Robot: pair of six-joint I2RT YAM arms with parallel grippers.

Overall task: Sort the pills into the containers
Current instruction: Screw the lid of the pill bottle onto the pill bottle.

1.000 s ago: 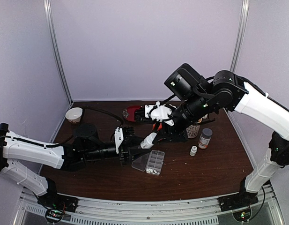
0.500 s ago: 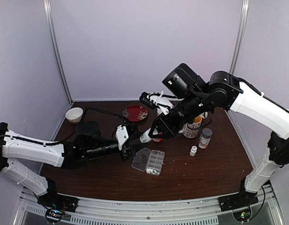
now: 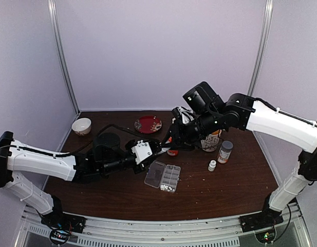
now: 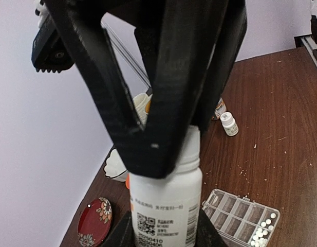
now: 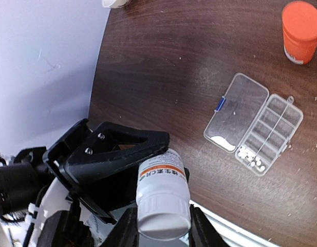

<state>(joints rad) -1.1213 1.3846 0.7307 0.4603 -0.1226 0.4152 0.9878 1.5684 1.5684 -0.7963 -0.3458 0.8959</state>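
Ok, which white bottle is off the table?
The large labelled bottle, held by the left gripper, with the right gripper opening around its cap; the tiny white bottle stands free on the table.

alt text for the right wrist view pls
A white bottle with an orange-striped label sits low in the middle, its cap between the right arm's jaws, its body in the left arm's jaws. Behind it on the brown table lie an open clear pill box holding a few white pills and an orange bottle.
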